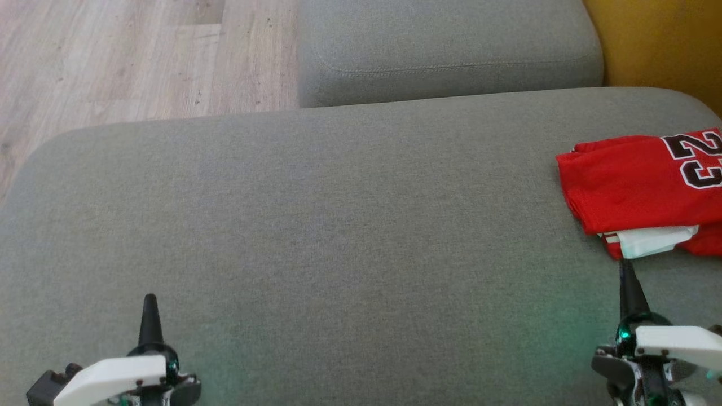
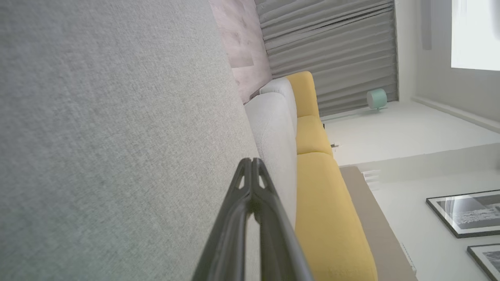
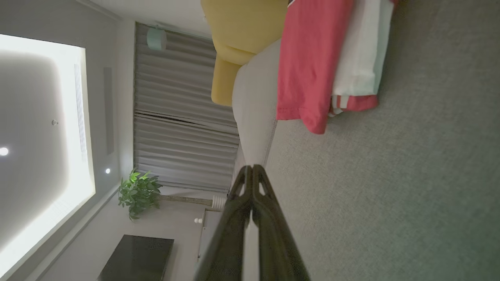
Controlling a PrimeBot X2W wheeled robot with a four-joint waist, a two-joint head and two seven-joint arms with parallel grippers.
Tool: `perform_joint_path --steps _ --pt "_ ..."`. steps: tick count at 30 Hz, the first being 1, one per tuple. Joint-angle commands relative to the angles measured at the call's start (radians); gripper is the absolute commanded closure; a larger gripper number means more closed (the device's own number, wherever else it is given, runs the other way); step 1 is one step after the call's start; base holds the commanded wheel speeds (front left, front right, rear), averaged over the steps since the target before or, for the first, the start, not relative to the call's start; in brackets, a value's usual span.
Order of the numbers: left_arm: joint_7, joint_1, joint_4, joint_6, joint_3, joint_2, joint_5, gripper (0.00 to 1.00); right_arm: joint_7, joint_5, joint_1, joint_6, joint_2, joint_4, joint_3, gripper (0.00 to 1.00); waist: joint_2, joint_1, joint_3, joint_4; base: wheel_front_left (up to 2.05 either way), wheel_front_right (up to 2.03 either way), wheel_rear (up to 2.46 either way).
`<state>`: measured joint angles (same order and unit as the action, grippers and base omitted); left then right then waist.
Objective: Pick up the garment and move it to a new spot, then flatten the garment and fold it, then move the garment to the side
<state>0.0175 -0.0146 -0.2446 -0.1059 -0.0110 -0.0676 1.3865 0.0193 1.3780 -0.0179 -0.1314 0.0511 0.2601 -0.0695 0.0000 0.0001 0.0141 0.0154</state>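
The garment [image 1: 643, 186] is a red jersey with black-and-white numbers, folded into a compact stack with a white layer peeking out at its near edge. It lies at the right side of the grey sofa cushion [image 1: 338, 237]. In the right wrist view the garment [image 3: 312, 66] lies ahead of the fingers, apart from them. My right gripper [image 1: 627, 269] is shut and empty, its tip just short of the garment's near edge; its tips [image 3: 252, 168] press together. My left gripper [image 1: 150, 300] is shut and empty over the cushion's near left, its tips [image 2: 252, 162] closed together.
A second grey cushion [image 1: 445, 51] sits behind the main one. Yellow upholstery [image 1: 660, 39] borders the far right. Wooden floor [image 1: 124, 56] lies beyond the cushion's far left edge. Wide bare grey fabric stretches between the two grippers.
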Motion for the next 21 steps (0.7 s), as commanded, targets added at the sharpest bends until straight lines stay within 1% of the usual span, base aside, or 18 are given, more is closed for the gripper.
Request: perform_joint_path --steps 1,21 --pt "0.007 0.066 0.025 -0.01 0.038 -0.012 0.03 1.0 0.011 0.034 0.064 0.001 0.021 -0.029 0.012 1.0 0.0 -0.0001 -0.001 -0.001 0.0 0.0 0.0" --pt "0.066 0.12 0.001 -0.025 0.088 -0.009 0.253 1.0 0.07 0.255 0.123 0.001 0.021 -0.017 -0.014 1.0 0.0 -0.0001 -0.017 -0.015 0.0 0.0 0.0"
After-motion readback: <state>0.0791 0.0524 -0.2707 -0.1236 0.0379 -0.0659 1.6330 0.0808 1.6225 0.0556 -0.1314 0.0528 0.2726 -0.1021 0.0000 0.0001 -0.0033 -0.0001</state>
